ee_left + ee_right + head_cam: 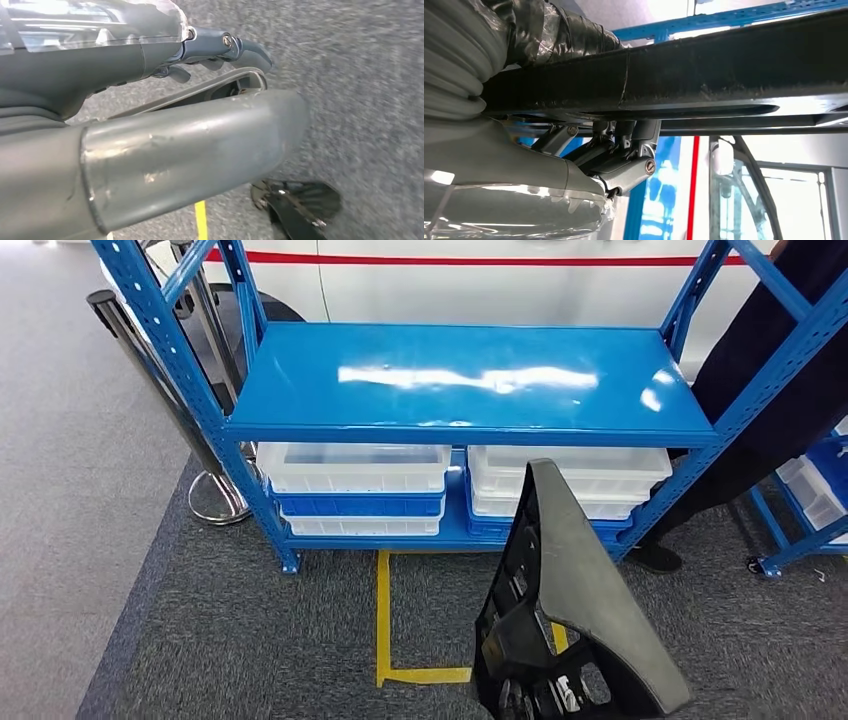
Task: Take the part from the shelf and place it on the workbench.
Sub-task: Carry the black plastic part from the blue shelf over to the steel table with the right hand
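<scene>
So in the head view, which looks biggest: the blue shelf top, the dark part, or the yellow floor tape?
1. Blue shelf top
2. Dark part, though nearness to the camera enlarges it
3. Yellow floor tape

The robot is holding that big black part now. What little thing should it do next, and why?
Probably turn away from the blue shelf toward the workbench, keeping its hold steady. The black part is already off the shelf, raised above the carpet, with the right hand wrapped around it. The left hand hangs over the floor. No workbench shows ahead.

blue shelf (470, 430), white bins (352, 468) beneath
</scene>
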Motion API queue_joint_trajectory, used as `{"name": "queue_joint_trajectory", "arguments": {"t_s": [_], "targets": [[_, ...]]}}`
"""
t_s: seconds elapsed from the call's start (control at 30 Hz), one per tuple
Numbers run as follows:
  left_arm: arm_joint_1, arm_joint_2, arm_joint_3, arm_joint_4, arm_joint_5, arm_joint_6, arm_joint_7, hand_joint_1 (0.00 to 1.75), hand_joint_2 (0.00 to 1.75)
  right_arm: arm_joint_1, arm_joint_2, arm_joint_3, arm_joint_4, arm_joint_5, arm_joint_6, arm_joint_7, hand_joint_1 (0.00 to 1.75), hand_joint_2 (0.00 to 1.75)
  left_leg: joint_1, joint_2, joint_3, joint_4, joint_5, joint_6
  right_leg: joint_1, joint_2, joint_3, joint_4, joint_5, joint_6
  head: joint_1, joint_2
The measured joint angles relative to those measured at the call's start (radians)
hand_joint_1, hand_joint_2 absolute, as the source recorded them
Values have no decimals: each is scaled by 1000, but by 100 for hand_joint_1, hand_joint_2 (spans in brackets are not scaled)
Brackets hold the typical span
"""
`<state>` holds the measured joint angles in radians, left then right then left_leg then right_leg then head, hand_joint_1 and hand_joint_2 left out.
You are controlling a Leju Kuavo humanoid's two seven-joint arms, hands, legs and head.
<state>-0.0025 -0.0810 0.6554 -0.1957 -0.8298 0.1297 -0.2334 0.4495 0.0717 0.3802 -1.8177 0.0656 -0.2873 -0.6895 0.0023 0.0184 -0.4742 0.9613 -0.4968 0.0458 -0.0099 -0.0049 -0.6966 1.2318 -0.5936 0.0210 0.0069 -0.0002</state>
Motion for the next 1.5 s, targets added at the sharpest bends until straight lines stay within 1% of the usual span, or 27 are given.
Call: {"name": "queue_joint_trajectory", "arguments": {"t_s": [0.03, 0.1, 0.17, 0.23, 0.27, 0.33, 0.37, 0.43, 0.5, 0.53, 0.57, 0.6, 0.67, 0.73, 0.8, 0.87, 0.93, 1.03, 1.07, 1.1, 1.13, 1.17, 1.23, 1.3, 1.37, 1.43, 1.5], "targets": [[0, 0, 0, 0, 0, 0, 0, 0, 0, 1, 0, -1, 0, 0, 0, 0, 175, 175, -1, 1, -17, 5, 10, 0, -1, 0, -4, 50, -12, 2, 0, 0], [0, 0, 0, 0, 0, 0, 0, 0, 0, 1, 0, -2, 0, 0, 0, 0, 175, 175, -2, 1, -51, 20, 25, -2, -2, 0, 31, 62, 30, 1, 0, 0], [0, -1, 0, 0, 0, -1, 0, 0, 0, 1, 0, -2, 0, 0, 0, 0, 175, 175, -3, 0, -81, 38, 35, -6, -1, 0, 127, -52, 71, -6, 0, 0], [0, -2, 0, 0, 0, -1, 0, 0, 0, 1, 0, -3, -1, 0, 0, 0, 175, 175, -5, -1, -99, 52, 46, -16, 4, 1, 212, -181, 59, -17, 0, 0], [0, -2, 0, 0, 0, -2, 1, 0, 0, 2, 0, -3, -1, 0, 1, 0, 175, 175, -5, -1, -104, 54, 53, -22, 7, 1, 229, -215, 48, -23, 0, 0], [1, -2, 1, 0, 0, -3, 1, 0, 0, 3, 1, -4, -2, -3, 5, 0, 175, 175, -4, -2, -111, 55, 63, -35, 7, -1, 222, -230, 58, -35, 0, 0], [1, -2, 2, 0, 0, -4, 1, 0, 0, 3, 1, -5, -2, -4, 8, 0, 175, 175, -3, -4, -117, 62, 52, -40, 5, -3, 213, -232, 68, -43, 0, 0], [2, -1, 3, 0, 0, -4, 2, 0, 0, 4, 4, -6, -2, -6, 12, 1, 175, 175, -1, -9, -140, 123, -20, -50, -1, -7, 188, -237, 91, -57, -1, 0], [2, -1, 4, 0, -1, -5, 3, 0, 0, 4, 6, -7, -2, -6, 12, 1, 175, 175, 3, -10, -170, 242, -112, -58, 1, -8, 160, -234, 112, -63, -1, 0], [3, -1, 4, 0, -1, -5, 3, 0, 0, 5, 6, -8, -2, -6, 12, 1, 175, 175, 5, -10, -176, 295, -132, -61, 2, -8, 144, -231, 123, -63, -1, 0], [2, -1, 4, 0, -1, -5, 3, 0, 0, 5, 6, -9, -2, -8, 13, 1, 175, 175, 6, -11, -170, 322, -127, -62, 3, -7, 128, -227, 131, -62, -1, 0], [2, -1, 4, 0, -1, -5, 3, 0, 0, 5, 6, -10, -2, -13, 17, 1, 175, 175, 6, -11, -150, 317, -101, -62, 3, -3, 112, -222, 139, -59, -1, 0], [1, -1, 5, 0, -1, -5, 2, 0, 0, 5, 7, -12, -2, -38, 35, 0, 175, 175, 7, -25, -66, 212, -43, -52, 4, 7, 83, -211, 153, -52, -1, 0], [3, 0, 6, 0, -2, -7, -1, 0, 0, 5, 9, -15, -2, -64, 54, 0, 175, 175, 5, -57, 28, 71, -44, -40, 6, 19, 63, -202, 169, -44, -1, 0], [6, 0, 8, 0, -2, -8, -3, 0, 0, 5, 12, -17, -2, -74, 63, 0, 175, 175, 1, -69, 62, 4, -64, -35, 5, 32, 55, -203, 187, -34, -1, 0], [6, -1, 9, 0, -2, -10, -3, 0, 0, 7, 13, -20, -2, -78, 69, 0, 175, 175, 3, -50, 57, -8, -53, -29, 4, 46, 49, -200, 199, -23, 0, 0], [5, -3, 13, 0, -2, -12, -3, 0, 0, 10, 14, -24, -3, -82, 70, 0, 175, 175, 9, -26, 51, -17, -37, -17, 6, 40, 26, -145, 161, -13, 1, 0], [7, -3, 20, 0, -1, -12, -3, 0, 0, 12, 15, -34, -4, -91, 70, 0, 175, 175, 8, 5, 32, -13, -24, -11, 2, 17, -32, 30, 46, -6, 1, 0], [7, -3, 22, 0, 0, -13, -3, 0, 0, 14, 16, -40, -4, -96, 70, 0, 175, 175, 8, 16, 25, -8, -22, -12, 0, 13, -39, 68, 27, -3, 1, 0], [8, -3, 24, 0, 1, -15, -3, 0, 0, 16, 19, -47, -4, -103, 70, 0, 175, 175, 8, 27, 19, -3, -21, -13, -3, 10, -28, 73, 27, -1, 1, 0], [7, -4, 26, 0, 1, -16, -3, 0, 0, 19, 24, -56, -4, -111, 70, 0, 175, 175, 9, 38, 15, 2, -22, -15, -6, 4, 1, 39, 45, 0, 2, 0], [7, -4, 28, 0, 2, -19, -4, 0, 0, 22, 30, -66, -4, -119, 69, 0, 175, 175, 9, 47, 15, 7, -24, -19, -8, -7, 45, -25, 74, 0, 2, 0], [8, -6, 32, 0, 2, -22, -4, 0, 0, 25, 43, -86, -5, -130, 69, 1, 175, 175, 6, 63, 12, 18, -30, -28, -3, -42, 118, -148, 103, -7, 1, 0], [7, -7, 38, 0, 2, -23, -4, 0, 0, 28, 58, -104, -7, -136, 70, 1, 175, 175, 1, 78, 8, 26, -33, -39, 5, -58, 132, -190, 100, -20, 1, 0], [3, -7, 44, 0, 2, -24, -4, 0, 0, 33, 71, -117, -9, -140, 70, 1, 175, 175, 0, 92, 9, 28, -36, -49, 5, -42, 124, -192, 104, -34, 1, 0], [1, -7, 47, 0, 2, -25, -4, 0, 0, 36, 82, -126, -11, -140, 70, 1, 175, 175, 4, 65, -3, 57, -64, -58, 2, -25, 121, -197, 110, -47, 1, 0], [3, -8, 50, 0, 2, -26, -4, 0, 0, 37, 96, -138, -11, -140, 70, 1, 175, 175, 8, 13, -53, 168, -129, -63, 2, -7, 116, -200, 116, -57, 1, 0]]}}
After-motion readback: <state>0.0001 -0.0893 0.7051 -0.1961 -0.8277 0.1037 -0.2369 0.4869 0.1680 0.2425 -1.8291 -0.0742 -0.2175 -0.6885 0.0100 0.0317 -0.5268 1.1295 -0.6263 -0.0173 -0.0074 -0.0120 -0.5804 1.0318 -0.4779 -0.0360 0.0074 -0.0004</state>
